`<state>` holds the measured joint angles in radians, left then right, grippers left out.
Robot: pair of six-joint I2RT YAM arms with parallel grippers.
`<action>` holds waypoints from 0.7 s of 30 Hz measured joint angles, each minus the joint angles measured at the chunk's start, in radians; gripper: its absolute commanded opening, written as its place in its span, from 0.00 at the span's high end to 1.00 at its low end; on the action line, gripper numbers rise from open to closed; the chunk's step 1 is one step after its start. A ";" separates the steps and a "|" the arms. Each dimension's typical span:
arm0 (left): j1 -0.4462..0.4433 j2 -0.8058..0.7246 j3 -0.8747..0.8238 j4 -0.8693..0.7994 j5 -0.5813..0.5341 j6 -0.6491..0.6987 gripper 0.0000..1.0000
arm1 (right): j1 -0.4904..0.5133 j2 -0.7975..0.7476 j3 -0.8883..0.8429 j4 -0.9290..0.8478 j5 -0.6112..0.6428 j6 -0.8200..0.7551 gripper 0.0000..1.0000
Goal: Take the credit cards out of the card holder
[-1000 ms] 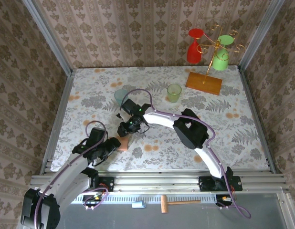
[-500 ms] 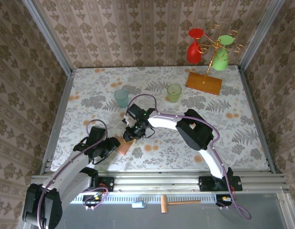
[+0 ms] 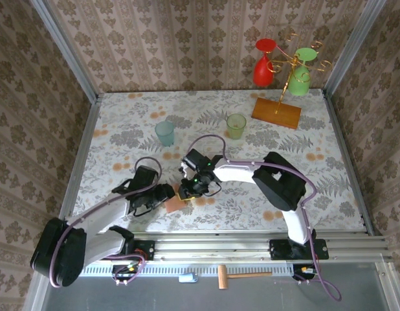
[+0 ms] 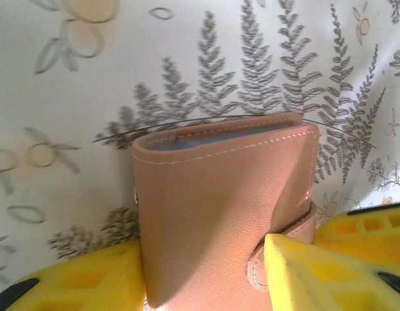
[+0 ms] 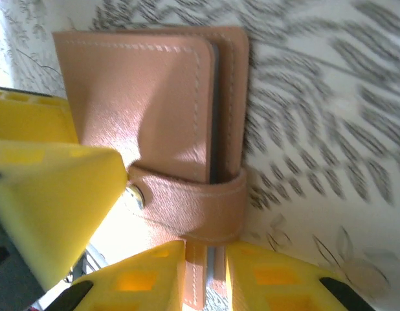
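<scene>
Left wrist, right wrist: left fingers (image 4: 316,275) and right fingers (image 5: 271,275) both clamped on closed card holder (image 4: 219,207)

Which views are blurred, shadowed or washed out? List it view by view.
Right wrist: the tablecloth ferns are smeared, the card holder is fairly crisp, white glare sits at its lower left. Left wrist: a soft shadow crosses the holder's cover, the upper-left cloth is washed out, the yellow tool fingers are soft. Top external: evenly lit, sharp.

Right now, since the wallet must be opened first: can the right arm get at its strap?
Likely yes. The right gripper straddles the wallet's edge right beside the strap; the left gripper holds the wallet body beside the snap.
</scene>
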<state>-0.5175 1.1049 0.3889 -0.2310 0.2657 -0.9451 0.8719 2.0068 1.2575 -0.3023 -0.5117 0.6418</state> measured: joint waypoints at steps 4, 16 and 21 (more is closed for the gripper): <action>-0.056 0.095 0.045 0.060 0.004 0.000 0.50 | -0.017 -0.076 -0.107 0.032 0.031 0.046 0.77; -0.212 0.374 0.225 0.209 0.035 -0.010 0.50 | -0.095 -0.283 -0.367 0.078 0.096 0.112 0.77; -0.257 0.416 0.252 0.242 0.052 -0.031 0.50 | -0.140 -0.362 -0.443 0.074 0.128 0.122 0.77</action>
<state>-0.7750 1.5208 0.6407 0.0109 0.3180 -0.9756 0.7322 1.6451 0.8146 -0.2283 -0.3836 0.7635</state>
